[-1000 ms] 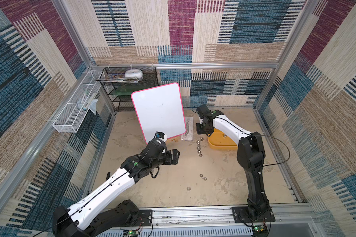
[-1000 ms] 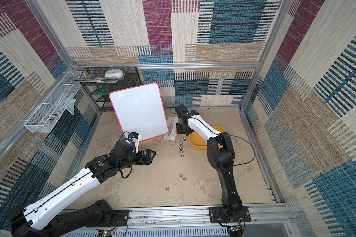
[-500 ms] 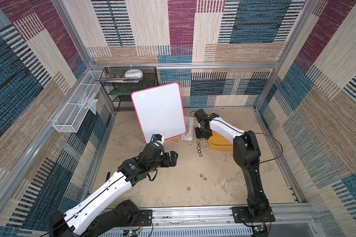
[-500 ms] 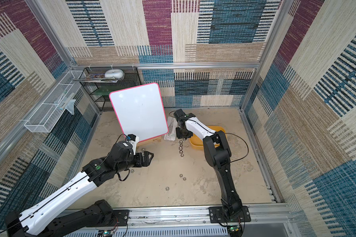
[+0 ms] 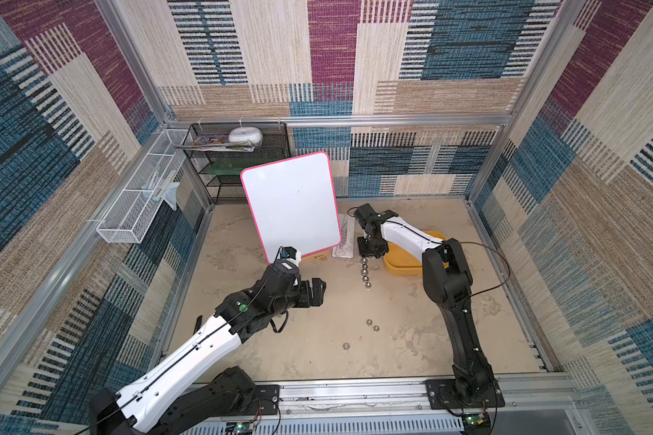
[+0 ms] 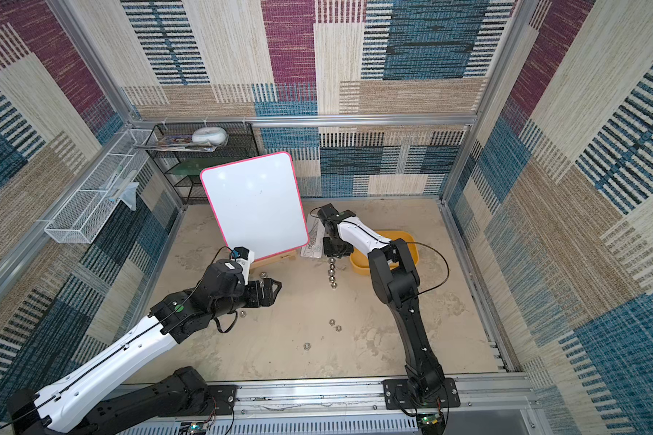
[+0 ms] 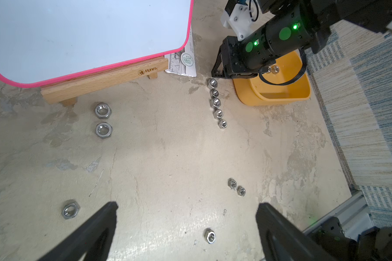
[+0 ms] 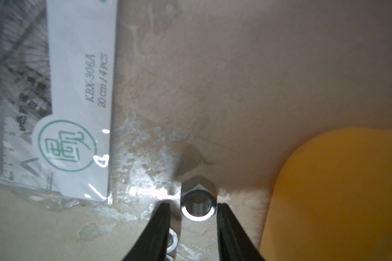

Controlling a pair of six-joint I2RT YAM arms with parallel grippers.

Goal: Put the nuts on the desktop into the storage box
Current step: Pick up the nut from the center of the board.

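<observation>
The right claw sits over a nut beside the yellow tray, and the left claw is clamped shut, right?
No: the left gripper is wide open, holding nothing, as the left wrist view shows. The right gripper does sit over a nut beside the yellow tray.

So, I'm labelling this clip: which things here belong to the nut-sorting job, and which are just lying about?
Job: nuts, storage box, desktop, right gripper open around one nut, left gripper open.
Lying about: whiteboard, wooden stand, ruler packet, black mesh shelf, white wire basket.
</observation>
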